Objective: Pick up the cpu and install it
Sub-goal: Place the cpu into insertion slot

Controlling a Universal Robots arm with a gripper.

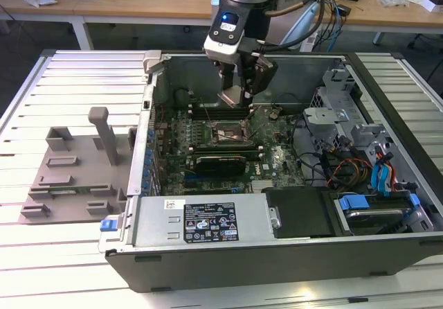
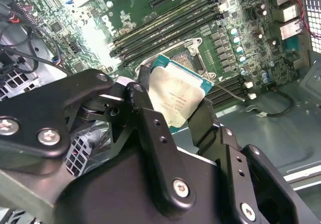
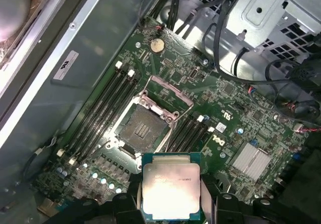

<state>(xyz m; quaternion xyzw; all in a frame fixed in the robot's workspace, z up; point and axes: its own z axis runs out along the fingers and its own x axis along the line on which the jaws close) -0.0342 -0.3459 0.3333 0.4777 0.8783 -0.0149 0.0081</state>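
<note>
The cpu is a flat square chip with a pale silver top and a thin green rim. My gripper is shut on it, one black finger on each of two opposite edges. The cpu hangs tilted a short way above the motherboard, just beside the open socket, whose metal load plate is swung up. In the exterior view my gripper reaches into the open computer case just above the socket.
Memory slots flank the socket on both sides. A long black expansion card lies in front of it. Drive cages and cables fill the case at the exterior view's right. A grey plastic fixture sits on the slatted table, left of the case.
</note>
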